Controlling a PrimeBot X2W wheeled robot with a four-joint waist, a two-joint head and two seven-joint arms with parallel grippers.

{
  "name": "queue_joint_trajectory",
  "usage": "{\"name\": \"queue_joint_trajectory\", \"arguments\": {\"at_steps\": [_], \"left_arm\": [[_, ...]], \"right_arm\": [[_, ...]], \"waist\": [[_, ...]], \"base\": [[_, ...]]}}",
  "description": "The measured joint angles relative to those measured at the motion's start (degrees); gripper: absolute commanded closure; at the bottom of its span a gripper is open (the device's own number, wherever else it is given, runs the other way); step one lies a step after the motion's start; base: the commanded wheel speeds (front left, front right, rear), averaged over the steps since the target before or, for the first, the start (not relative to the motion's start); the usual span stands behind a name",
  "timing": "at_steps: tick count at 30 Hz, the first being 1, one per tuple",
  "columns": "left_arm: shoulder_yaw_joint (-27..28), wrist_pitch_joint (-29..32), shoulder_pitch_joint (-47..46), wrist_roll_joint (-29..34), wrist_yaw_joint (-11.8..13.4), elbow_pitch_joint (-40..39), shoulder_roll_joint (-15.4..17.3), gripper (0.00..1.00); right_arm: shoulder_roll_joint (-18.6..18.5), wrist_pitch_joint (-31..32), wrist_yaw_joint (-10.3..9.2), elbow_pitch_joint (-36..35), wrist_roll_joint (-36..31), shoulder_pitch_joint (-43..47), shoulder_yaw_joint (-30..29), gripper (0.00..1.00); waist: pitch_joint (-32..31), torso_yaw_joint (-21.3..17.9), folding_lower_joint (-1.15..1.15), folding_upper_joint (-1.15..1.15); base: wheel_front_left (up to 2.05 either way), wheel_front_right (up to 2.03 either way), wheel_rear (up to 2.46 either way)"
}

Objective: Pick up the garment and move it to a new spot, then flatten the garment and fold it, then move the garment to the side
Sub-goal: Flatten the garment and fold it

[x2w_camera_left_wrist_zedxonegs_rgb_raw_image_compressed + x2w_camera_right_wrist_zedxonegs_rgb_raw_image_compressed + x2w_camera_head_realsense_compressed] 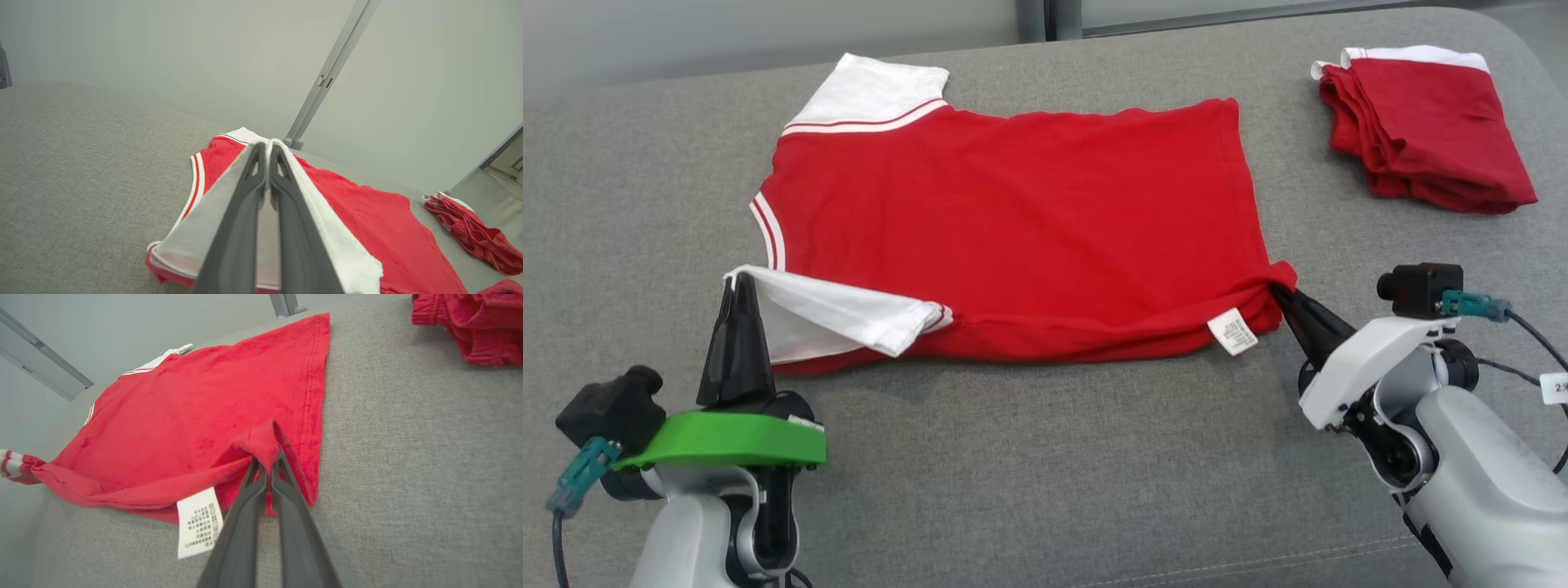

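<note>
Presently, the red garment [1013,220] is found spread across the centre of the head view on the grey cushion [1013,474]. The left gripper [737,282], lower left, is clenched on the white sleeve [849,314] hem; the right gripper [1278,292], lower right, is clenched on the near hem corner. The fabric is judged light, soft and limp, best held at corners and seams. A white care label [1232,331] is noted; its print cannot be read.

A folded pile of red clothes [1421,131] with white trim lies at the far right of the grey fabric cushion [1029,457]; beyond its far edge, a grey metal post [1045,18] meets a pale wall [727,33]
</note>
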Motion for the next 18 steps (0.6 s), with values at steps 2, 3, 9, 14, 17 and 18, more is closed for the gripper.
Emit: {"name": "queue_joint_trajectory", "arguments": {"at_steps": [2, 3, 9, 14, 17, 18], "left_arm": [[-0.07, -0.01, -2.08, 0.11, 0.05, 1.69, -0.12, 1.00], [0.03, -0.02, -3.03, 0.15, 0.14, 2.54, -0.21, 1.00], [0.21, -0.08, -7.88, 0.86, 0.56, 8.48, -0.35, 1.00], [0.02, -0.09, -10.85, 1.18, 0.56, 12.90, -0.46, 1.00], [-0.16, -0.09, -12.11, 1.46, 0.53, 14.83, -0.55, 1.00], [-0.16, -0.10, -12.54, 1.56, 0.47, 15.51, -0.56, 1.00]], "right_arm": [[0.01, 0.64, 0.00, 0.56, 0.23, -1.72, -0.42, 1.00], [0.02, 0.97, 0.00, 0.80, 0.54, -2.53, -0.67, 1.00], [1.31, 2.87, 0.00, 3.01, 1.35, -6.73, -0.59, 1.00], [1.77, 3.58, 0.00, 5.95, 1.67, -8.17, -0.27, 1.00], [2.26, 3.59, 0.00, 7.27, 1.78, -8.77, -0.07, 1.00], [2.45, 3.59, 0.00, 7.57, 1.78, -9.09, -0.04, 0.96]], "waist": [[1.00, -0.12, 0.00, 0.00], [1.51, -0.17, 0.00, 0.00], [4.42, -0.59, 0.00, 0.00], [5.92, -0.88, 0.00, 0.00], [6.19, -0.90, 0.00, 0.00], [6.22, -0.88, 0.00, 0.00]], "base": [[0.00, 0.00, 0.00], [0.00, 0.00, 0.00], [0.00, 0.00, 0.00], [0.00, 0.00, 0.00], [0.00, 0.00, 0.00], [0.00, 0.00, 0.00]]}}
